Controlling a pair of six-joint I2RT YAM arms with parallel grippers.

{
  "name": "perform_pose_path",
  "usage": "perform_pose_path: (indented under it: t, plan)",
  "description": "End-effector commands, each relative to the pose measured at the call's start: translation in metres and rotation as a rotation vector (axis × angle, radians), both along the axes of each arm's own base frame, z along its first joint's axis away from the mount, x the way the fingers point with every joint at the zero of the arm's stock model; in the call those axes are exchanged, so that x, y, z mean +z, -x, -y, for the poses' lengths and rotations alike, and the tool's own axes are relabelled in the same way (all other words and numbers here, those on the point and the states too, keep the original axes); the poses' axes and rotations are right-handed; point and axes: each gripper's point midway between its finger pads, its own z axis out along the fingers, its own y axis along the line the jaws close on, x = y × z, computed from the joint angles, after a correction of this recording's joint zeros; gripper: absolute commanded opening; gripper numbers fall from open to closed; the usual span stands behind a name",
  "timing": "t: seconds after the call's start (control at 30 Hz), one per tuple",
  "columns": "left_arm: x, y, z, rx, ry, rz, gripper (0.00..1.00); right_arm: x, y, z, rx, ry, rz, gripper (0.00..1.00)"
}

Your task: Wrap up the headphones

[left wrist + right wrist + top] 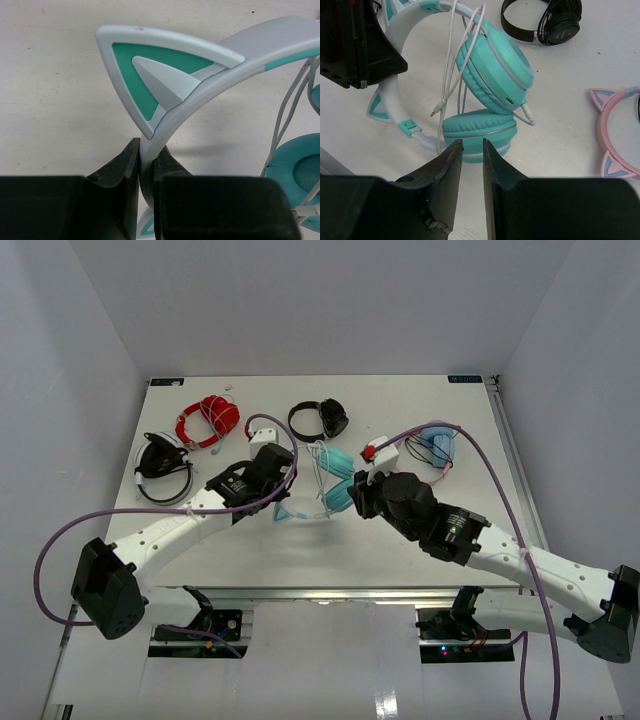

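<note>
The teal headphones [337, 490] hang in the air over mid-table with a white-and-teal cat-ear headband [210, 75] and two padded cups [480, 131]. The thin white cable [451, 75] hangs in loose loops over the band and cups, and its gold plug [436, 111] is free. My left gripper [284, 490] is shut on the headband just below a cat ear [150, 70]; in its wrist view [146, 155] both pads press the band. My right gripper [357, 498] hovers just short of the lower cup; in its wrist view [472, 145] the jaws are narrowly apart and empty.
Red headphones [208, 418] and black headphones [320, 420] lie at the back. A black-and-white pair [160, 462] lies at the left. Pink-banded light-blue cat-ear headphones [435, 445] lie at the right and also show in the right wrist view [610, 130].
</note>
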Motion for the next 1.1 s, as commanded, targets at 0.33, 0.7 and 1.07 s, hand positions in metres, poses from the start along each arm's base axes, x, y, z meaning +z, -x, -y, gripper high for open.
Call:
perform_pose_path:
  t: [0.33,0.7,1.07]
  plan:
    - [-0.001,-0.032,0.049,-0.164,0.024,-0.010,0.00,0.039,0.002,0.076,-0.202,-0.119,0.141,0.36]
    - [-0.048,-0.040,0.091,-0.282,0.039,-0.163,0.00,0.033,0.001,0.088,-0.252,-0.128,0.143,0.38]
    - [-0.074,-0.042,0.129,-0.361,0.047,-0.219,0.00,0.027,0.002,0.089,-0.250,-0.121,0.139,0.37]
